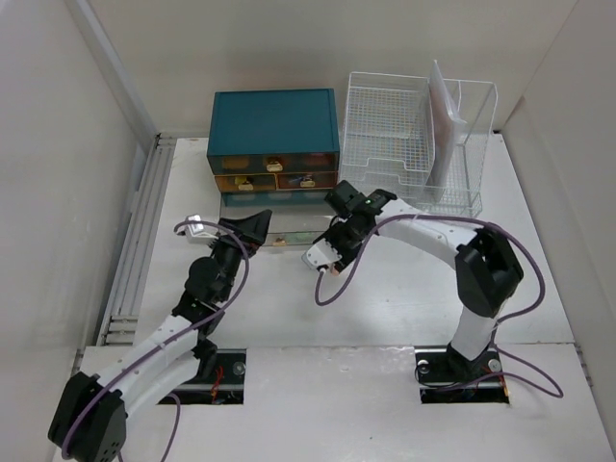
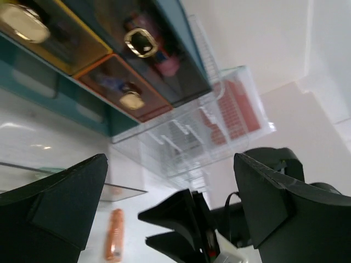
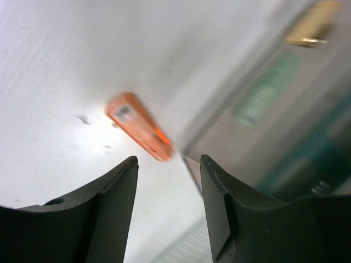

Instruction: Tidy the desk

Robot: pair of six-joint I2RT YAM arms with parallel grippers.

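Desk (image 1: 404,298), white, below both parted jaws

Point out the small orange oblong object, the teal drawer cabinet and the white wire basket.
Small orange oblong object (image 3: 140,127): right wrist view, middle of its body.
Teal drawer cabinet (image 1: 273,119): top external view, centre of its top.
White wire basket (image 1: 385,123): top external view, bare mesh floor, left side.

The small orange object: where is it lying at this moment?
In the right wrist view the orange object lies on the white desk, just ahead of the open right claw, beside the corner of the pulled-out clear drawer.
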